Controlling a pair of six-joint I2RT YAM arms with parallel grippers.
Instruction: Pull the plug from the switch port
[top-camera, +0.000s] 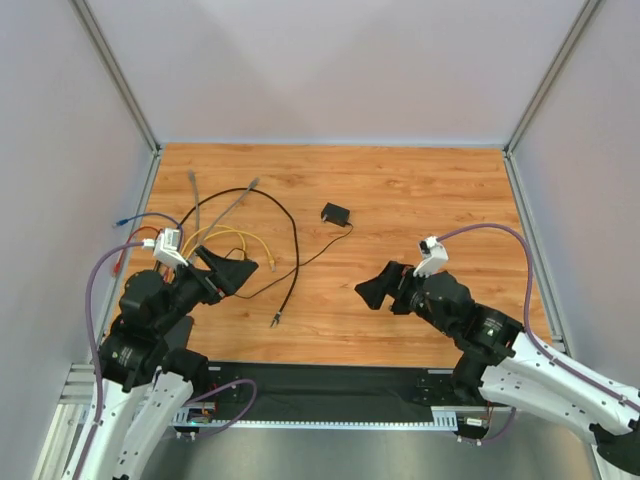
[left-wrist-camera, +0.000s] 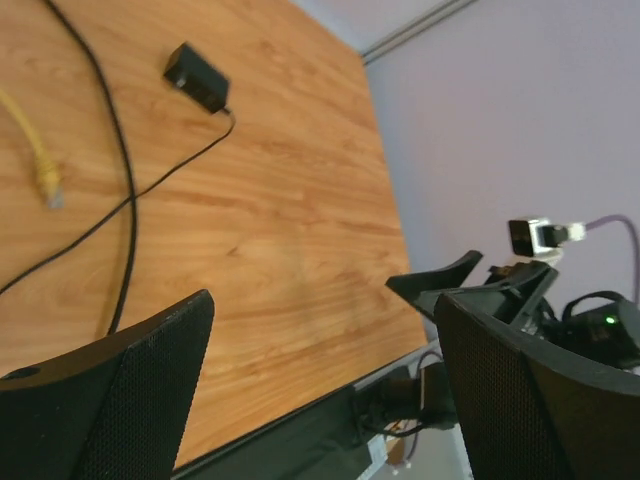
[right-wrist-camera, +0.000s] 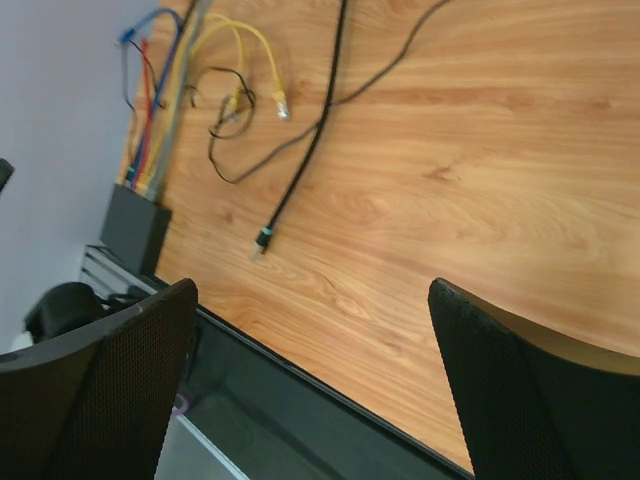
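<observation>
From above, the table (top-camera: 420, 190) is glossy orange-brown wood-grain board. On it lie a loose tangle of thin round cables (top-camera: 235, 235) in yellow, grey, blue, red and black, and a small black adapter block (top-camera: 335, 213) with a thin cord. The left gripper (top-camera: 238, 272) and the right gripper (top-camera: 372, 290), both matte black plastic, hover, the left over the cables and the right over bare wood, with nothing between their jaws; the switch port cannot be made out in this view. In the left wrist view the left gripper's fingers (left-wrist-camera: 130, 390), broad wedges with a fine dotted texture, stand wide apart and touch nothing, with the adapter block well ahead of them. In the right wrist view the right gripper's textured pads (right-wrist-camera: 110, 390) are likewise spread wide and empty. The switch port (right-wrist-camera: 135, 228), a flat matte black box, sits by the left wall near the table's front edge, with the coloured cables running into its far edge, well apart from the right gripper
</observation>
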